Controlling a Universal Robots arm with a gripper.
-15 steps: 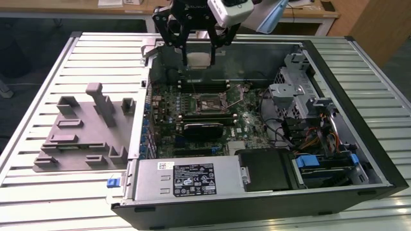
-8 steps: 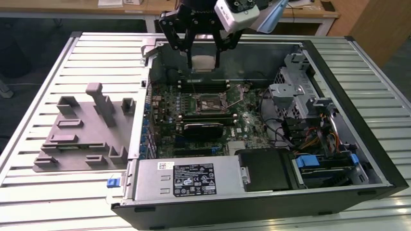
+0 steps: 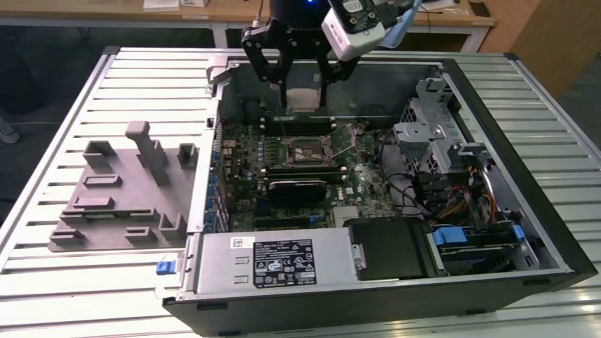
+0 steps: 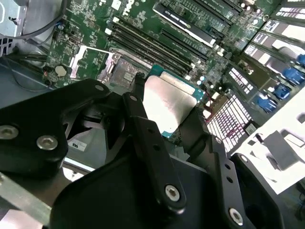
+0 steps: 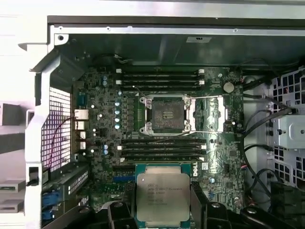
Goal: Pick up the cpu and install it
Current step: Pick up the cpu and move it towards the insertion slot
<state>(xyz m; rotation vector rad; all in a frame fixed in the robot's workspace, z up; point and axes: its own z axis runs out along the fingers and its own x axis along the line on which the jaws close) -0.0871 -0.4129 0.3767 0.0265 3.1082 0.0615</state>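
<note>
Your claw (image 3: 302, 103) is clamped on the cpu (image 5: 163, 198), chip held flat between both fingers above the motherboard (image 5: 102, 117) inside the open case (image 3: 376, 306). The socket (image 5: 165, 113) sits uncovered below, apart from it.

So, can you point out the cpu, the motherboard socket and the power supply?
cpu (image 5: 163, 198), first wrist view, middle of its silvery top.
motherboard socket (image 5: 165, 114), first wrist view, centre of its open recess.
power supply (image 3: 272, 262), exterior view, its labelled top face.
</note>
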